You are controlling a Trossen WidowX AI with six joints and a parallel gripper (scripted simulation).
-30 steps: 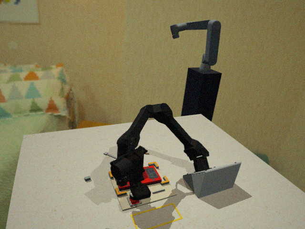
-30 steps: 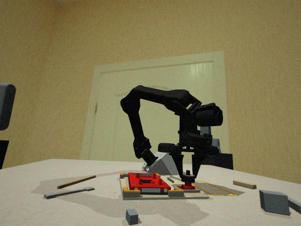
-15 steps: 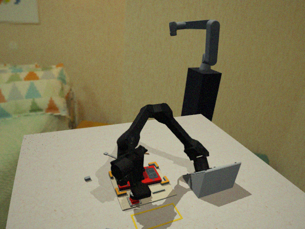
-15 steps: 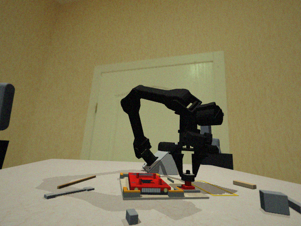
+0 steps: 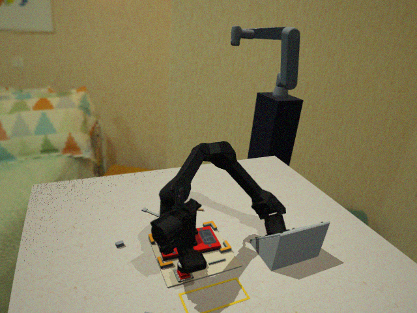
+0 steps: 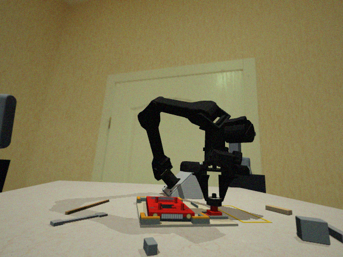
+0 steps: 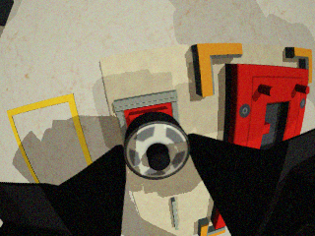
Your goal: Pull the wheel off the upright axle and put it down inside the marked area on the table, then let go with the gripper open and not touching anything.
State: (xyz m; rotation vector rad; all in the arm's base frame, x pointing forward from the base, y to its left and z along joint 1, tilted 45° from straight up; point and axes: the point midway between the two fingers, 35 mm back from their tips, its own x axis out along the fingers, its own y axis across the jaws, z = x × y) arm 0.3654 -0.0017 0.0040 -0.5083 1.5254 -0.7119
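The wheel (image 6: pixel 211 202) (image 7: pixel 138 148), dark with a pale spoked face, sits around the upright axle (image 6: pixel 214 195) (image 7: pixel 158 156), whose black tip shows above its hub. Below it is the red stand (image 5: pixel 184 275) (image 6: pixel 214 212) (image 7: pixel 148 112) on a grey base. My gripper (image 5: pixel 185 267) (image 6: pixel 214 200) (image 7: pixel 156 146) points down and is shut on the wheel, a finger on each side of it. In the top view the gripper hides most of the wheel. The marked area, a yellow outline (image 5: pixel 208 286) (image 6: pixel 257 221) (image 7: pixel 41 104), lies on the table beside the board.
The pale board (image 5: pixel 170 280) (image 6: pixel 188 224) (image 7: pixel 110 79) carries a red car body (image 5: pixel 214 246) (image 6: pixel 169 207) (image 7: pixel 246 133) between orange-topped corner blocks. A grey sloped panel (image 5: pixel 296 246) stands near the arm's base. A small grey block (image 5: pixel 120 244) (image 6: pixel 150 246), wooden sticks and grey pieces lie around.
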